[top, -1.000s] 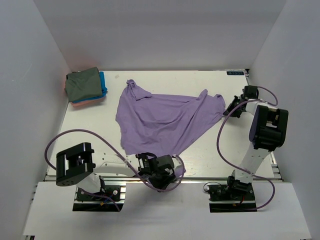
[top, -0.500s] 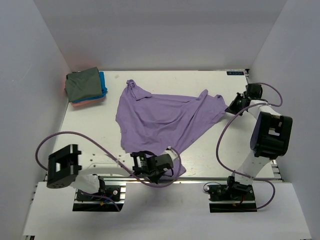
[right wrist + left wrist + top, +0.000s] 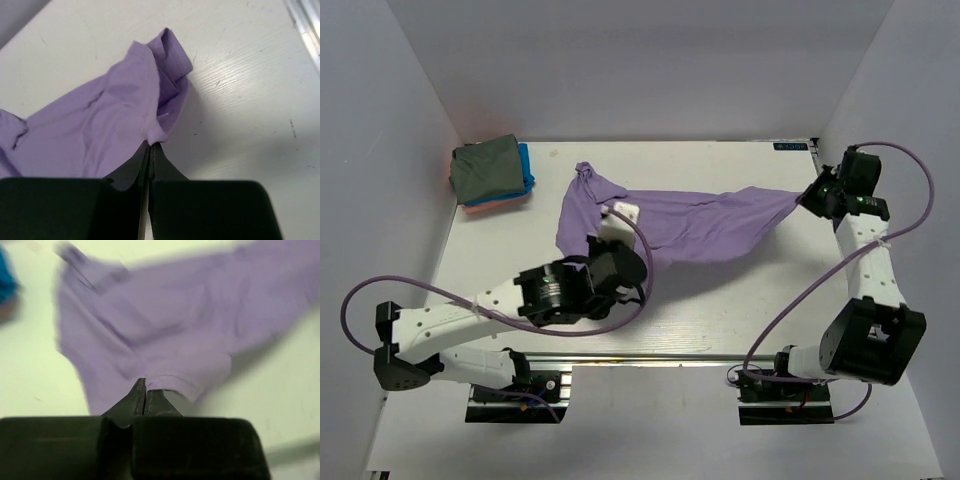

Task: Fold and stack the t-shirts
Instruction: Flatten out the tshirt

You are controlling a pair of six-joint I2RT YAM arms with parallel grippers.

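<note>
Top view: white table (image 3: 740, 290) enclosed on the left, far and right sides by plain white walls (image 3: 650, 70). This bay holds two groups of cloth.

Far-left corner: a stack of folded t-shirts. The olive-grey shirt (image 3: 483, 168) lies on top. The bright blue shirt (image 3: 527, 165) shows along the stack's right edge. The salmon-pink shirt (image 3: 492, 205) shows as a thin band at the near edge and at the left side.

Far half of the table: the lavender shirt (image 3: 705, 222), unfolded and well apart from the stack. It is drawn into a long, narrow band running from left of centre to the right edge, with lengthwise creases. A twisted, bunched end (image 3: 584, 176) points toward the far-left corner. Whether the middle of the band rests on the table or hangs just above it cannot be told.

Left gripper (image 3: 145, 388) — fingers pressed together, pinching a rolled hem of the lavender shirt at the band's left part. The left wrist view is motion-blurred, and the cloth fans away from the fingertips.

Right gripper (image 3: 150, 145) — fingers pressed together on a seam of the same shirt at its right end, near the table's right edge. Just beyond the tips a folded cuff (image 3: 172, 57) hangs in the air above the white table. In the top view this gripper sits at the far right, the cloth tapering to a point between its fingers.
</note>
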